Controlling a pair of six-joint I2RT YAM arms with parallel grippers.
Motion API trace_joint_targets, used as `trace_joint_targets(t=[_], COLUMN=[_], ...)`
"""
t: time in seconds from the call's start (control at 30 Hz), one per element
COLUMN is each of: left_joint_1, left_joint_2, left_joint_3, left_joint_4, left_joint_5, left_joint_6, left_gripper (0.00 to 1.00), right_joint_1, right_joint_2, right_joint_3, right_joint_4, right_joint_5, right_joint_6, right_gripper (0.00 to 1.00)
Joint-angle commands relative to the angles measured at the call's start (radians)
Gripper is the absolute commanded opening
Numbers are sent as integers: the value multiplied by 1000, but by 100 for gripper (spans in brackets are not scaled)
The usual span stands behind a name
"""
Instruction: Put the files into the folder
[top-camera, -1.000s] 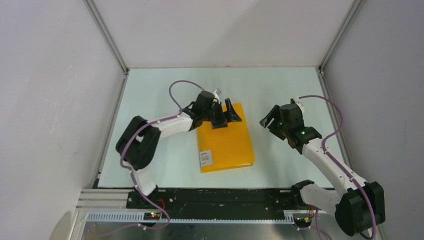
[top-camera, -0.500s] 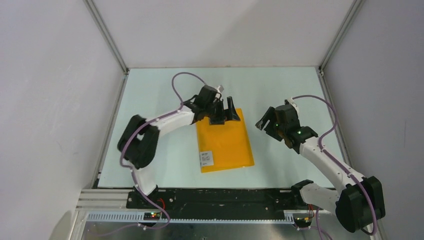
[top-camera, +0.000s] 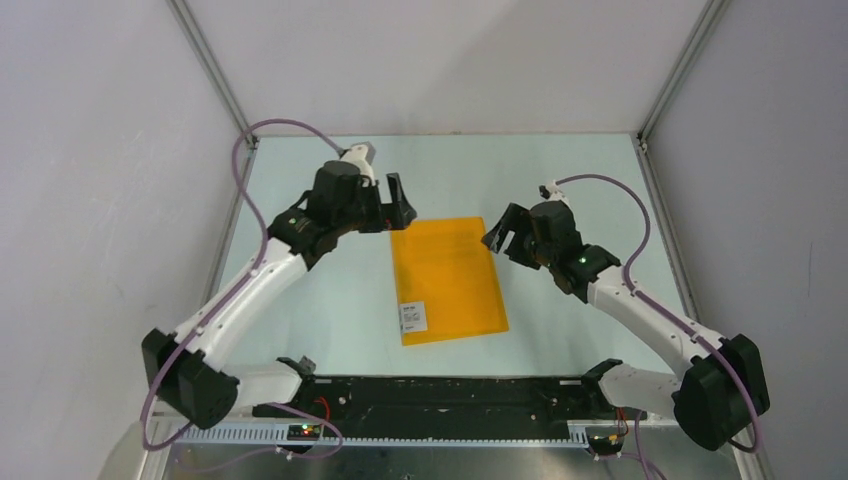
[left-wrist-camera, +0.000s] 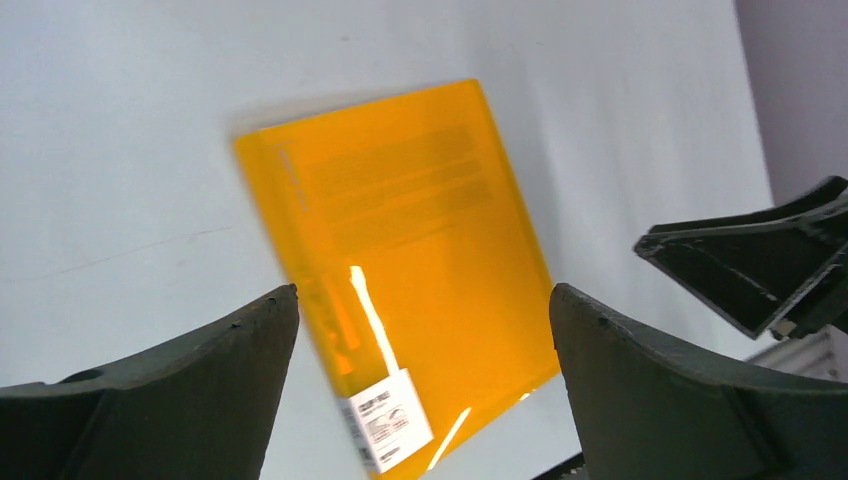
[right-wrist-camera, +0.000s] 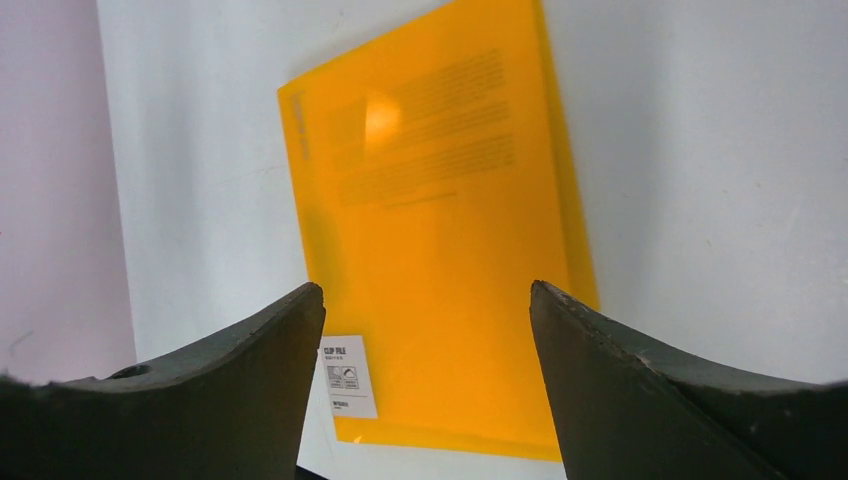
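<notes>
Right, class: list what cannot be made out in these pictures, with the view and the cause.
Flat orange-yellow plastic folder: shut; wrist views show only faint text lines through its cover, sheet count hidden.
Small white label: print too small, top view; blurred, left wrist.
One folder corner: behind a dark finger, right wrist.

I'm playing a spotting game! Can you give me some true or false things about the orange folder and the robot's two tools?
1. The folder lies shut on the table. True.
2. The left tool grips the folder. False: it is open and holds nothing.
3. The right tool is open. True.
4. The white label sits at a far corner of the folder. False: it is at the near left corner.
</notes>
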Motion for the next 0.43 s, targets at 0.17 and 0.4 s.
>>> trace_joint_targets(t=[0.17,0.4], left_joint_1=[63,64], left_joint_2=[-181,-204], left_joint_3=[-93,-118], left_joint_4=[-71,-67], left_joint_5=[-133,-159], left_joint_6=[133,135], left_gripper=[100,100], right_joint_1=[18,16], right_joint_2=[43,58], right_joint_3=[35,39], right_joint_4=[152,160], right_joint_5=[-5,10], right_joint_6=[-17,-9], right_gripper=[81,81])
